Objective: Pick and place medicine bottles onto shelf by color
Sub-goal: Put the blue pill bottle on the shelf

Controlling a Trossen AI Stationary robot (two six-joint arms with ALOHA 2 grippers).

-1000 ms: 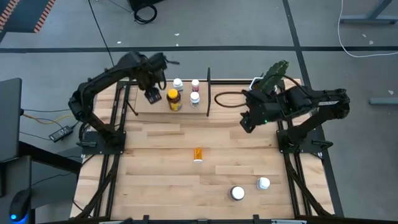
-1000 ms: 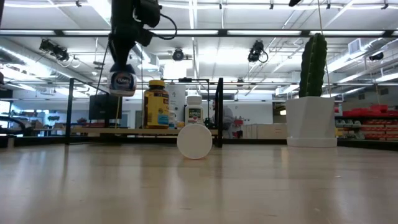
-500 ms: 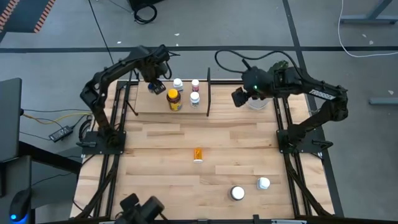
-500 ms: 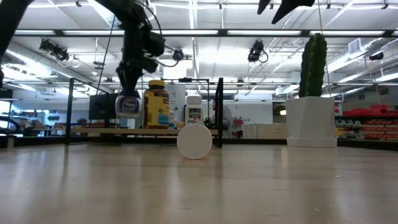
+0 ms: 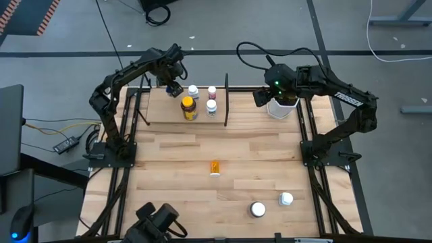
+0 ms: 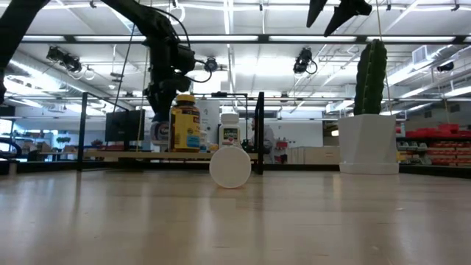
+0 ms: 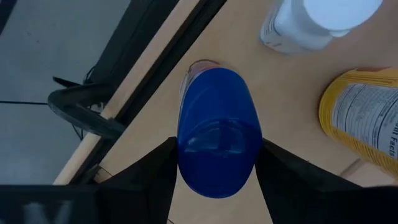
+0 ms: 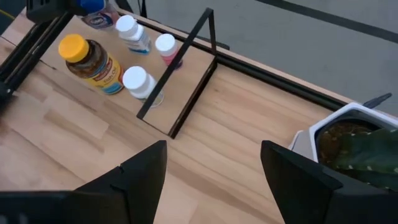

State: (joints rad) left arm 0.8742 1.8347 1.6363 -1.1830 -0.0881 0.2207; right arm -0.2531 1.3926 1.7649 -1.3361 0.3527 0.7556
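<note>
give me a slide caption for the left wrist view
Left gripper holds a blue bottle over the shelf, beside a yellow-lidded amber bottle.

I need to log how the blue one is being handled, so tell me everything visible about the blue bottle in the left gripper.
The blue bottle is a glossy, deep-blue cylinder that looks like plastic; its rounded blue end faces the wrist camera. The left gripper grips it, a dark finger on each side. Its far end sits at or just above the shelf, near the shelf's black-framed edge, beside a white-capped bottle and the yellow-lidded amber bottle. The low view shows a pale label with print.
</note>
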